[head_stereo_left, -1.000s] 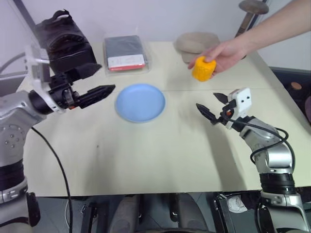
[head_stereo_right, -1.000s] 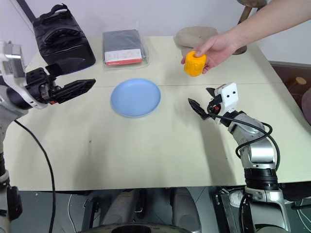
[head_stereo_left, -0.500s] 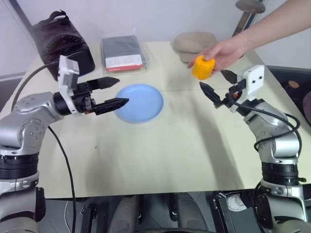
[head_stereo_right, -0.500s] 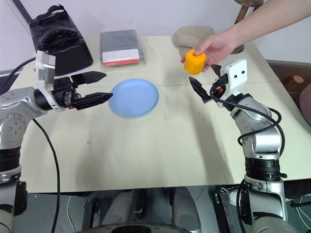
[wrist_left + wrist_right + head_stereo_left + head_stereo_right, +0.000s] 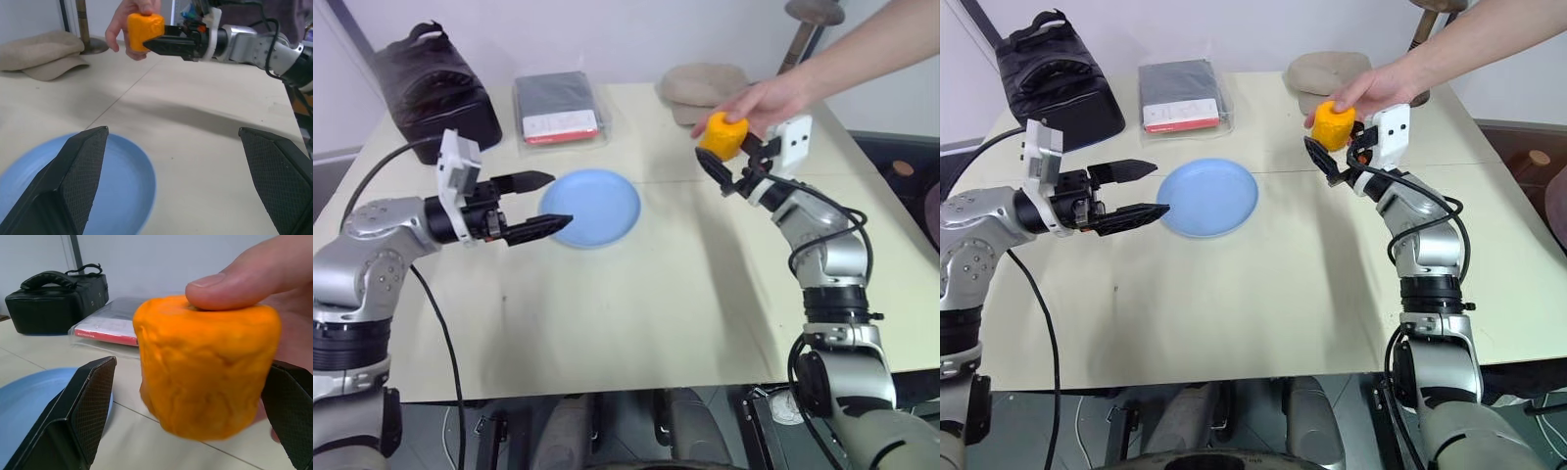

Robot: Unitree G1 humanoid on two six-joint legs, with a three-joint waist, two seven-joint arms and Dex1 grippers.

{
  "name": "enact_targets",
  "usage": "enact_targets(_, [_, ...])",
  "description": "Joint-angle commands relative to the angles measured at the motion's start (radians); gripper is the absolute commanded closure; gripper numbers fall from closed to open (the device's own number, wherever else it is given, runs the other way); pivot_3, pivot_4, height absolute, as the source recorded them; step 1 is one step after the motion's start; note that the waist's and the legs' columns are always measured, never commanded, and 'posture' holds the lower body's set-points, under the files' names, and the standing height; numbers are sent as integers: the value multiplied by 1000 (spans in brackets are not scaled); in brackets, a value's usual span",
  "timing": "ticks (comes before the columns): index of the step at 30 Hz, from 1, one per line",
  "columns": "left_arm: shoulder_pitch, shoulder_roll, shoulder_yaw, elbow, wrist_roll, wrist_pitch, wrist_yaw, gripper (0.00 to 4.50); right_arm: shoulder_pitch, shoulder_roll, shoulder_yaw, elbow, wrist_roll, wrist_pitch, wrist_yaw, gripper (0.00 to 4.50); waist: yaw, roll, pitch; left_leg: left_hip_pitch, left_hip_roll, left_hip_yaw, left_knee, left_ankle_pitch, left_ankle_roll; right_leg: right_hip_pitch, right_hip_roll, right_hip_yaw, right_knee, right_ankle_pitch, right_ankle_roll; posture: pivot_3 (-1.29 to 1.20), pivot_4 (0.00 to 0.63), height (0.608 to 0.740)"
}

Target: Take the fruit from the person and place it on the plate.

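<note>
Left gripper [image 5: 540, 201], fingers spread and empty, hovers just left of the blue plate [image 5: 597, 206], its tips over the plate's near-left rim. A second ago it was held higher, near the black bag; it has since swung in and dropped toward the plate. Plate bare.

Right of the plate and well above the table [image 5: 636, 313], the person's hand [image 5: 766, 102] holds out the orange fruit [image 5: 722, 136], thumb on top, fingers behind. Right gripper [image 5: 1337, 157] has climbed from low over the table up to the fruit within the last second. Its fingers now stand wide on either side of the fruit, one to each flank, not yet pressing, as the right wrist view shows. Judged: reach is complete; handover hinges on closing next, then the person letting go.

Around, all beyond the plate: black bag [image 5: 435, 83] at far left, a clear-wrapped dark packet with red-and-white label [image 5: 558, 106] behind the plate, a beige cap [image 5: 705, 85] behind the fruit.

In the way: nothing lies between fruit and plate. Left gripper's tips overhang the plate's rim on its left side and may crowd the drop if the right arm comes across.
</note>
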Motion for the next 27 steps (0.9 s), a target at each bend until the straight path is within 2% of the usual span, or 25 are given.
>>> enact_targets(1, [14,5,27,-43,0,-12,16,41,-53,11,-13,41,-6,-56,5,0,0,0,0,0,0,0,0,0,0,0,0,0,0,0,0,0,150,740])
enact_targets(5, [41,1,33,-64,-4,-11,35,41,-78,18,-12,82,-21,-95,1,0,0,0,0,0,0,0,0,0,0,0,-1,0,0,0,0,0,150,740])
enact_targets(6, [47,1,34,-69,-4,-12,38,0,-82,18,-14,87,-21,-101,2,565,0,0,0,0,0,0,0,0,0,0,-1,0,0,0,0,0,150,740])
enact_targets(9, [58,-2,35,-79,-7,-10,50,0,-87,16,-17,92,-20,-114,9,1860,-1,0,0,0,0,0,0,0,0,0,-1,0,0,0,0,0,150,740])
enact_targets(10, [60,-3,36,-81,-9,-10,52,0,-87,16,-17,92,-20,-116,9,2007,-1,0,0,0,0,0,0,0,0,0,-1,0,0,0,0,0,150,740])
enact_targets(17, [75,8,47,-77,-4,-8,68,0,-69,40,32,23,-18,-75,41,2007,-2,0,0,0,0,0,-1,0,0,-1,-1,0,0,0,1,0,150,740])
enact_targets(20, [105,13,81,-86,-10,-3,93,0,-56,130,80,26,-22,-81,37,2007,-13,0,0,0,0,0,-2,0,0,-2,0,1,1,1,2,0,150,740])
enact_targets(27, [221,16,185,-164,-21,36,209,0,-125,333,142,257,-94,-236,2,2007,-27,0,0,0,0,0,-3,0,-1,-4,-1,1,3,2,2,0,150,740])
